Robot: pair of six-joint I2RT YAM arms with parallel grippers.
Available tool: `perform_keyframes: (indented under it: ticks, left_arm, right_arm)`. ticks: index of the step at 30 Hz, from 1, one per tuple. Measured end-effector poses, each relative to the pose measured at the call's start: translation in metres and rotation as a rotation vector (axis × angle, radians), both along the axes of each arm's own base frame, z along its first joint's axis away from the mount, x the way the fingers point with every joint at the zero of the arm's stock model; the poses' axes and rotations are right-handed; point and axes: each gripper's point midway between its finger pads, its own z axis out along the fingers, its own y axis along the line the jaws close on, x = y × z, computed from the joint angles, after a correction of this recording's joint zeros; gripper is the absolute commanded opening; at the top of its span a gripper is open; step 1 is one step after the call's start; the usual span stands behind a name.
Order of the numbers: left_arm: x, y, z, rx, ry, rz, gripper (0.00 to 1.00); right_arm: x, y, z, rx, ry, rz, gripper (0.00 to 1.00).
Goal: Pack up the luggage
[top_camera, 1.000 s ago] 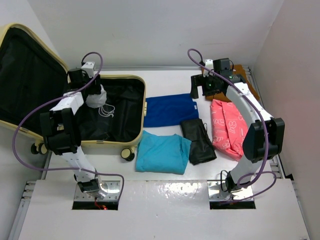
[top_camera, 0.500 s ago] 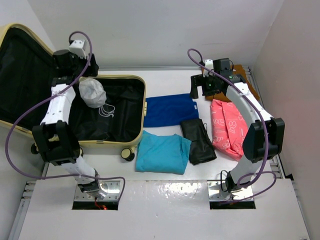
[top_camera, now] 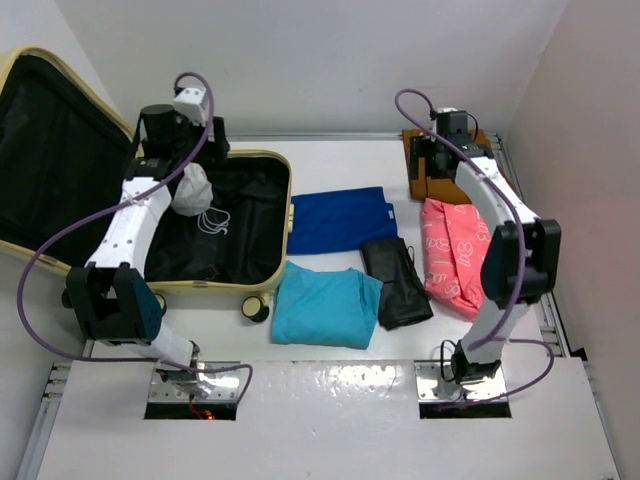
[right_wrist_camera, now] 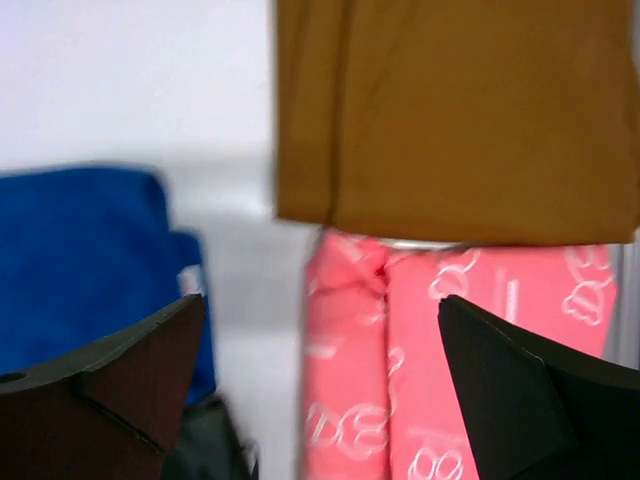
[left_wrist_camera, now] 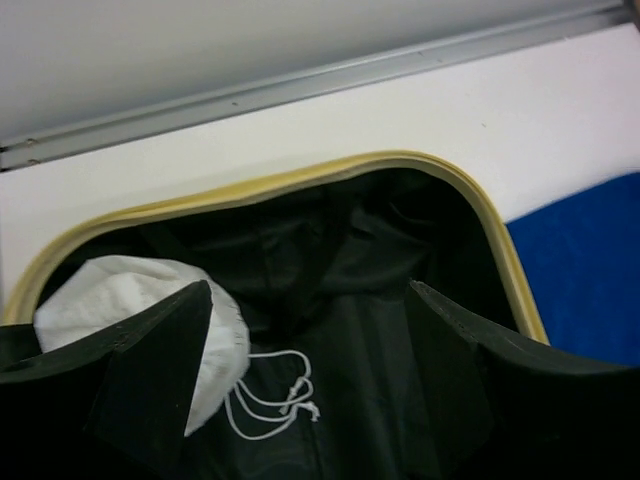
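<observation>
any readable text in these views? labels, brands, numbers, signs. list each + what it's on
No text can be read in any view.
White print on the pink cloth: blurred outline motifs, not legible as letters.
Small pale tag at the edge of the blue garment: too blurred to read.
Luggage: no brand mark or label shows.

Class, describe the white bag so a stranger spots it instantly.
Find the big yellow suitcase lying open on the left. Inside it, near the far rim, lies a small bag. It alone is white against black, with thin cords trailing.
</observation>
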Motion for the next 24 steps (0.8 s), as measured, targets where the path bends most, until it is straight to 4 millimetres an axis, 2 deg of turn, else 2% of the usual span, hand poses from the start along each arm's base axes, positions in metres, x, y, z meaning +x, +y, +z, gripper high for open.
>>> perform_keyframes:
  ticks: [3, 5, 8, 16, 21, 24]
  left_arm:
    - [-0.008, -0.017, -0.006, 0.016, 0.02, -0.012, 0.83]
    - [-0.012, -0.02, -0.006, 0.027, 0.022, -0.001, 0.84]
    - [-0.015, -0.013, -0.003, 0.039, 0.018, 0.038, 0.84]
    - [-0.03, 0.0, -0.002, 0.063, 0.023, 0.108, 0.84]
    - [-0.031, 0.005, 0.001, 0.07, 0.016, 0.13, 0.84]
    - [-0.032, 0.007, 0.001, 0.076, 0.017, 0.142, 0.84]
  right_arm:
    - [0.023, -0.016, -0.016, -0.063, -0.004, -0.081, 1.0]
    - [0.035, -0.022, -0.029, -0.088, 0.0, -0.128, 1.0]
    - [0.051, -0.028, -0.045, -0.104, 0.002, -0.2, 1.0]
    - [0.089, -0.023, -0.071, -0.088, -0.029, -0.264, 1.0]
    - [0.097, -0.017, -0.101, -0.067, 0.005, -0.258, 1.0]
    - [0.094, -0.019, -0.124, -0.082, 0.046, -0.259, 1.0]
